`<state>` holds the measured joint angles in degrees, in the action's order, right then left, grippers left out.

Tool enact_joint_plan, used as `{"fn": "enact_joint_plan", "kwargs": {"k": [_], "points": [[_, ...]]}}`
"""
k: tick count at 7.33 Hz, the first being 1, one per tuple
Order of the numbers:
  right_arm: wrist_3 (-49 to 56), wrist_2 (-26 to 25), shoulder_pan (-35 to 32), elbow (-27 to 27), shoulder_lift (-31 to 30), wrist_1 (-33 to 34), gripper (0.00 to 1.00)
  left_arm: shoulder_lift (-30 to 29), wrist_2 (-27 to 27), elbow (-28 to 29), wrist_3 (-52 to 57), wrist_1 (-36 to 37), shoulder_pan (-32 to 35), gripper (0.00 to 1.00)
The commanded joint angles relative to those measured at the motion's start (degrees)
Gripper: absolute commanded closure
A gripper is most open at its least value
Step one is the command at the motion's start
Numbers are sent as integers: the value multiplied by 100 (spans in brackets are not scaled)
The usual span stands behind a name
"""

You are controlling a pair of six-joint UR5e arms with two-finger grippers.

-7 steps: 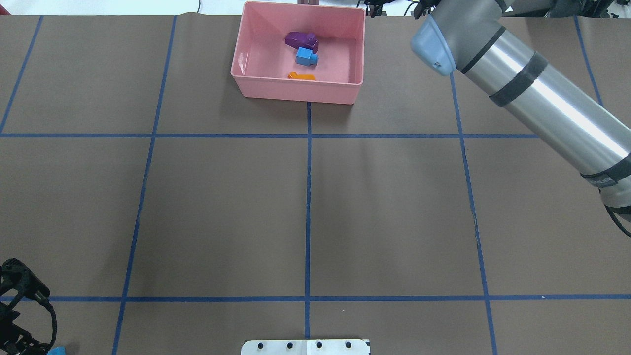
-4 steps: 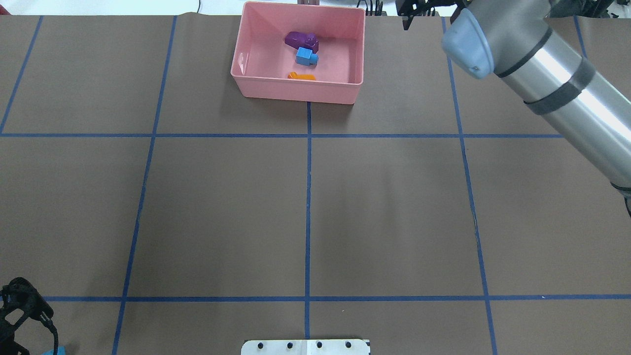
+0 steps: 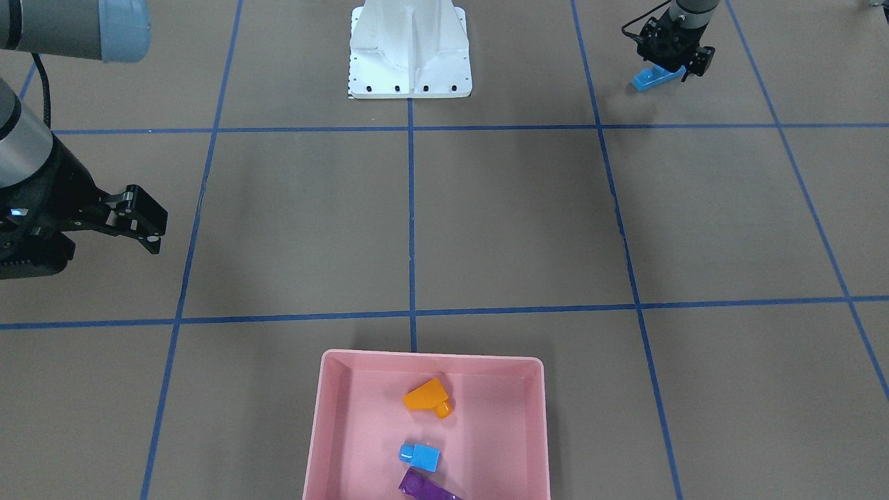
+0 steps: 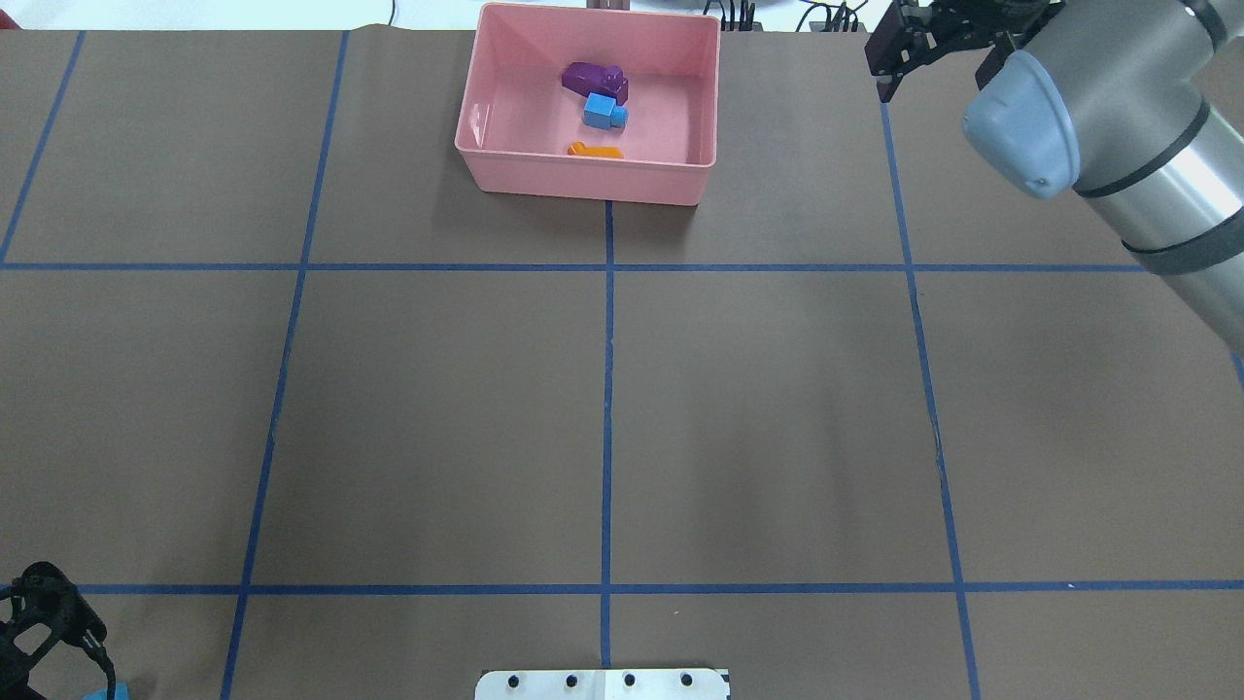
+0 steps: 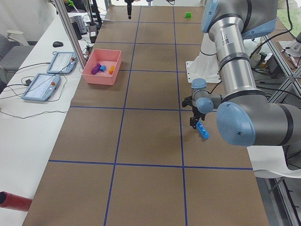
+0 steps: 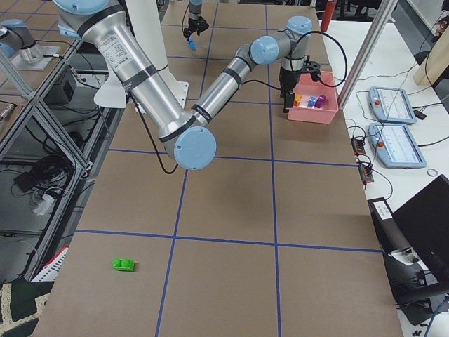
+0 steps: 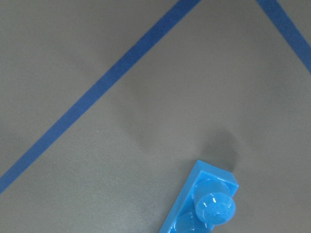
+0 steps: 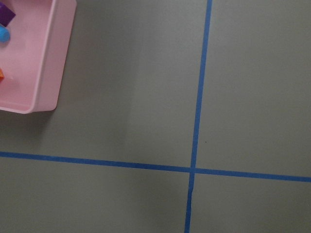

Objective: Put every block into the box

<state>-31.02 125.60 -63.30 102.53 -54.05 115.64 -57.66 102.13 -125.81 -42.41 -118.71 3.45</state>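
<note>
Blocks [image 3: 425, 397]: we count three in the box [image 3: 316, 430]; left gripper [image 3: 672, 68] pinches the blue bar [image 3: 651, 79] near one end, so it may slip; right gripper [image 3: 154, 229] spread, empty.

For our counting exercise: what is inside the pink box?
In the pink box: an orange sloped brick, a small blue cube and a purple sloped brick. Overhead, its near wall hides part of the orange one.
</note>
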Motion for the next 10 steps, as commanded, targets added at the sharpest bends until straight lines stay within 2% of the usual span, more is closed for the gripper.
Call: {"fn": "enact_joint_plan", "kwargs": {"k": [1, 4, 9, 10], "points": [[288, 44, -94, 4, -299, 29, 1, -96, 0, 91, -432, -3, -474, 0], [482, 87, -287, 48, -282, 301, 1, -272, 8, 224, -488, 5, -574, 0], [483, 184, -305, 39, -238, 301, 1, -219, 26, 407, -453, 6, -390, 0], [483, 184, -305, 39, -238, 301, 1, -280, 17, 434, -470, -3, -389, 6]]}}
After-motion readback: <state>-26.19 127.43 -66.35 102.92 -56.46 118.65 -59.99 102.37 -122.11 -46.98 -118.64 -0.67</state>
